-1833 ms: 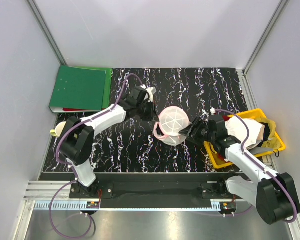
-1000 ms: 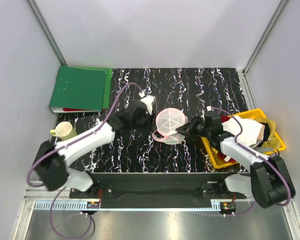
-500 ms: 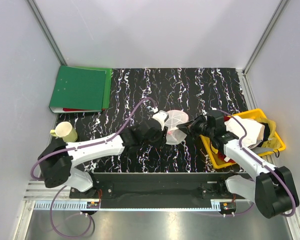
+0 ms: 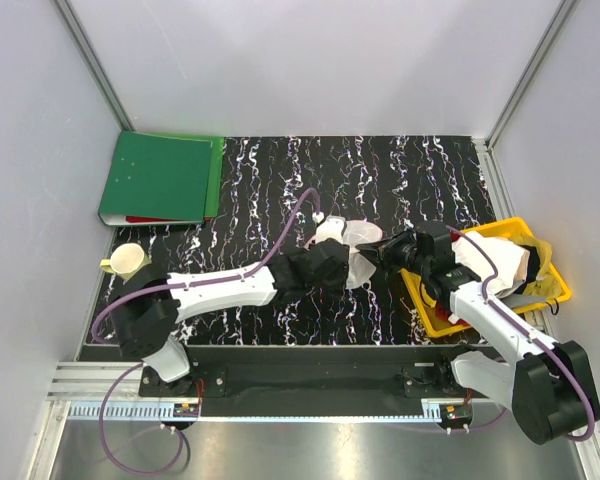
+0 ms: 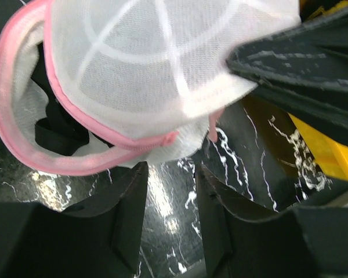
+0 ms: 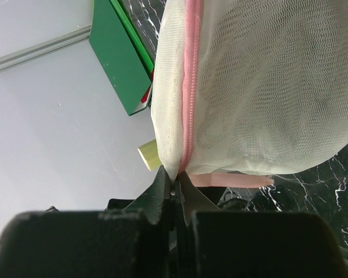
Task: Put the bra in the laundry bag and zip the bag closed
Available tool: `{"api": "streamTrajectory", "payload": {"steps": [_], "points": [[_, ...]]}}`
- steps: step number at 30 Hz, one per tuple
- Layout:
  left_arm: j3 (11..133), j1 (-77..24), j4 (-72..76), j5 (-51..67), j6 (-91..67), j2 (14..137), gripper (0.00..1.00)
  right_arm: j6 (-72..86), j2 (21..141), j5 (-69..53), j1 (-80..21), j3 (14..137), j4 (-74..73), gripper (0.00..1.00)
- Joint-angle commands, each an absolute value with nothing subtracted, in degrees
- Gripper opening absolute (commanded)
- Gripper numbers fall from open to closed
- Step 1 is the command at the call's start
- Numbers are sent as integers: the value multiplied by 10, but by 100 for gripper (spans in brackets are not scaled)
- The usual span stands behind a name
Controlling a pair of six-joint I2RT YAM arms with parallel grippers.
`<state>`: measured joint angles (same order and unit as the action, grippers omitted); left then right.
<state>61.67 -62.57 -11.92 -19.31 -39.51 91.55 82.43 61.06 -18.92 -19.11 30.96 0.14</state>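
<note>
Mesh bag [image 4: 358, 243] sits mid-table [image 4: 280, 180], its pink zipper seam pinched in the right jaws, which are clenched tight. The left jaws stand released just short of its rim, gripping nothing. Black bra [image 5: 57, 128] shows inside the bag's gaping mouth. White clothes [image 4: 490, 262] fill a yellow basket [image 4: 435, 320]. Left arm [image 4: 220, 288] stretches low across the table.

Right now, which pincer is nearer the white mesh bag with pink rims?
Right. The right pincer grips the mesh bag by its seam; the left pincer is open beside it.
</note>
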Motion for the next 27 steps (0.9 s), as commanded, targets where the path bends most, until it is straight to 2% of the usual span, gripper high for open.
{"api": "streamTrajectory", "payload": {"steps": [1,4,9,12,16,22,25,27], "points": [[655,-628,-94,-277,-419,921,43,842,604,-182,-195,322,4,0],[676,-628,-103,-297,-419,932,45,842,603,-184,-196,321,4,0],[711,-628,-113,-306,-412,957,43,840,599,-185,-195,319,4,0],[723,-628,-131,-316,-412,968,38,838,595,-185,-196,319,4,0],[722,-628,-134,-328,-401,963,26,834,592,-186,-196,316,4,0],[714,-627,-140,-318,-387,953,18,827,591,-188,-196,315,4,0],[707,-624,-139,-295,-376,947,6,822,592,-188,-195,316,4,0],[703,-623,-141,-283,-366,941,3,819,590,-186,-195,316,4,0]]}}
